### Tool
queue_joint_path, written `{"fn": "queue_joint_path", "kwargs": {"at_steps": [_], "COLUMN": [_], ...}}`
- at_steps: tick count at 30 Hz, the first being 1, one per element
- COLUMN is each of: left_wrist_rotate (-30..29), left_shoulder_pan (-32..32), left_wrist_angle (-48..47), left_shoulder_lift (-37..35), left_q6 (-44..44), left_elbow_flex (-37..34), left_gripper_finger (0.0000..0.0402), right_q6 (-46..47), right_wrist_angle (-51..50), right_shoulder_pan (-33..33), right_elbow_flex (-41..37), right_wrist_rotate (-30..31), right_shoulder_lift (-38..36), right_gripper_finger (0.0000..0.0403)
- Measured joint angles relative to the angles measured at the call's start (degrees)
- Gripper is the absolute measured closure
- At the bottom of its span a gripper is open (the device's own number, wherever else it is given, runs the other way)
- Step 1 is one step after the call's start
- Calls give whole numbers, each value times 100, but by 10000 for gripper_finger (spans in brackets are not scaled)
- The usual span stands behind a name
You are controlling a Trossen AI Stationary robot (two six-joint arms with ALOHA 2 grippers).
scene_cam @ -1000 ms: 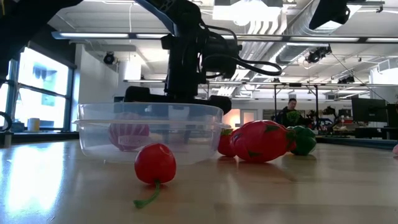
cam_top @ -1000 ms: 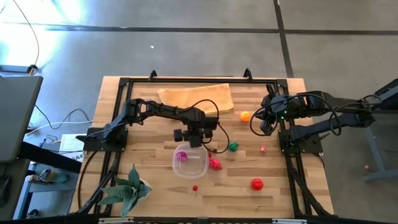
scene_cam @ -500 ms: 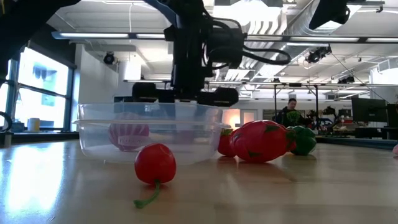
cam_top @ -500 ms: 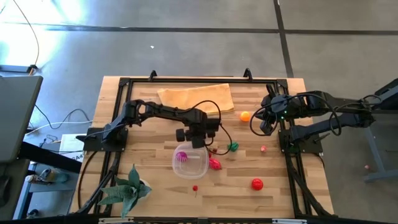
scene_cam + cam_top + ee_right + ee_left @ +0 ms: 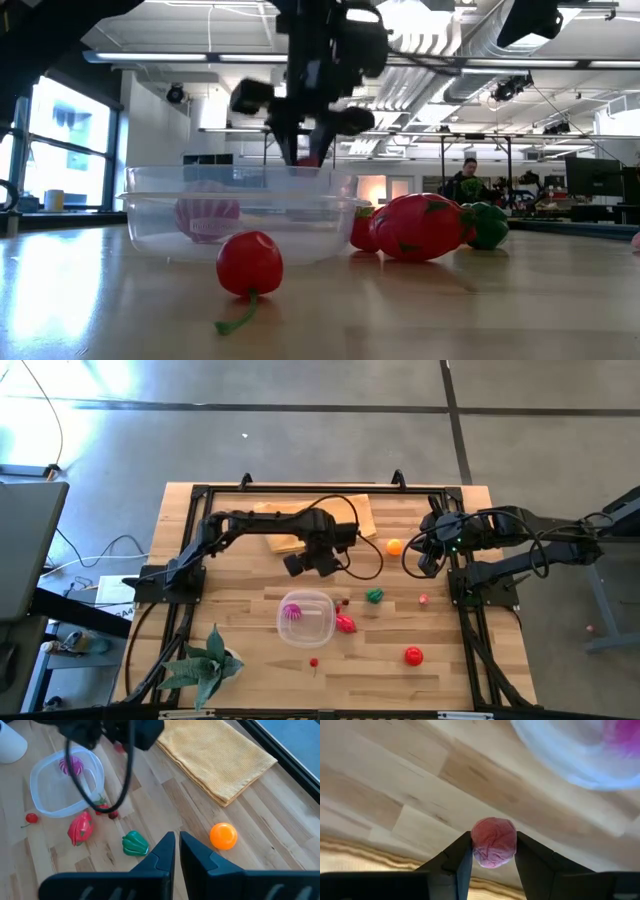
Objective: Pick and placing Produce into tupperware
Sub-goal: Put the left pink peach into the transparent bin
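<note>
The left gripper (image 5: 492,851) pinches a small pink-red fruit (image 5: 493,842), lifted so it can go over the tupperware (image 5: 306,616). The right gripper (image 5: 177,851) waits far right, closed, holding nothing.

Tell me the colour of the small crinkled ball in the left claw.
Pinkish red; the small crinkled ball shows best in the left wrist view.

One clear square tupperware (image 5: 318,630). Nine pieces of produce counted:
- one magenta-pink ribbed piece (image 5: 293,610) inside the tupperware
- one pinkish-red ball (image 5: 493,845) between the fingers of the left gripper (image 5: 493,836)
- seven on the tabletop (image 5: 250,682): one orange ball (image 5: 394,546), one green pepper (image 5: 374,596), one small pink piece (image 5: 424,599), one long red piece (image 5: 346,624), one round red piece (image 5: 413,655), one cherry (image 5: 314,662) and one tiny red piece (image 5: 344,602), possibly two there

One tan cloth (image 5: 352,510). One spiky green plant (image 5: 205,660).
</note>
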Motion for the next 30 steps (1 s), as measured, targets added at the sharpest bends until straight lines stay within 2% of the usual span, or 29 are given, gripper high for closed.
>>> {"fn": "queue_joint_path", "kwargs": {"at_steps": [8,13,20,30], "left_wrist_rotate": [-32,-21,-19,351], "left_shoulder_pan": [-389,-864,-1350,-1404], "left_wrist_angle": [-1210,-1349,-1276,-19], "left_shoulder_lift": [0,0,-4,-2], "left_q6": [-1602,-2592,-3927,-4984], "left_elbow_flex": [1275,1512,1178,218], "left_gripper_finger": [275,275,275,275], "right_q6": [0,0,0,0], "right_wrist_angle": [2,1,0,1], "right_shoulder_pan": [2,0,0,1], "right_elbow_flex": [0,0,0,0], "right_wrist_rotate": [-2,0,0,0], "right_shoulder_lift": [-2,-2,-2,-2], "right_gripper_finger": [384,384,384,384]}}
